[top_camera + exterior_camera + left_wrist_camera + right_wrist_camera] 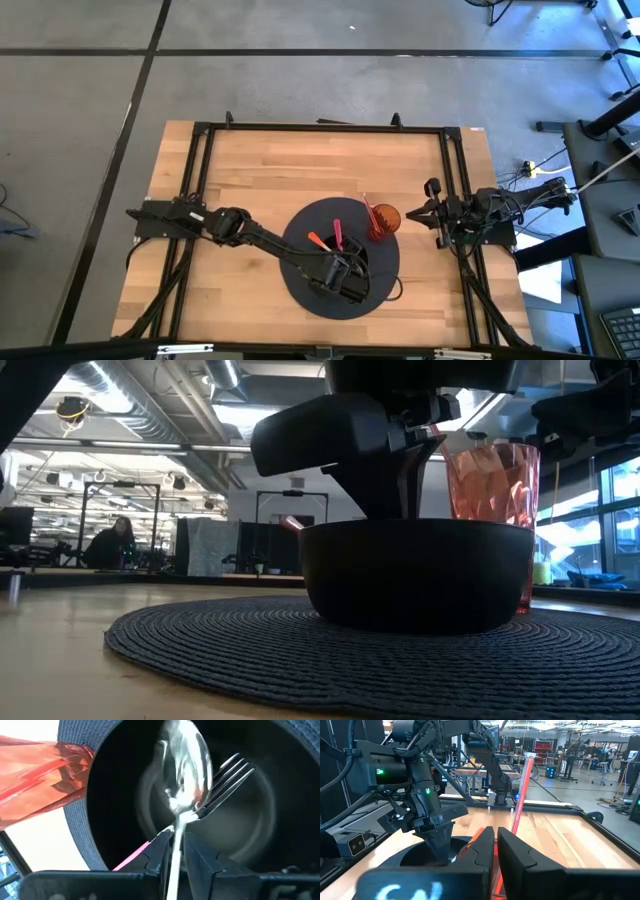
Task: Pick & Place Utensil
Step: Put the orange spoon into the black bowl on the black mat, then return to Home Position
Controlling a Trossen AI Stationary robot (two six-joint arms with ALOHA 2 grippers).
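A black bowl (415, 575) sits on a round dark woven mat (300, 290), with an orange-red faceted cup (383, 220) beside it. My left gripper (175, 837) is down over the bowl, opening around a silver spoon (185, 767). A fork (232, 772) lies inside the bowl next to the spoon. A pink handle (132, 857) slants out past the fingers. From above, an orange handle (318, 240) and a pink handle (337, 232) stick out near the bowl. My right gripper (496, 845) waits shut at the table's right edge, touching nothing. My left gripper has the spoon's thin silver stem (177, 822), just behind the spoon's bowl, between the two parting fingers. The fingers lie along the stem, and the spoon's bowl sticks out ahead of them over the inside of the black bowl. Whether it rests on the bowl cannot be told.
A red stick (522, 795) stands upright in the cup (490, 480). The mat lies in the near middle of the wooden table (250, 170), which is framed by black rails (320, 127). Bare wood shows toward the far and left sides.
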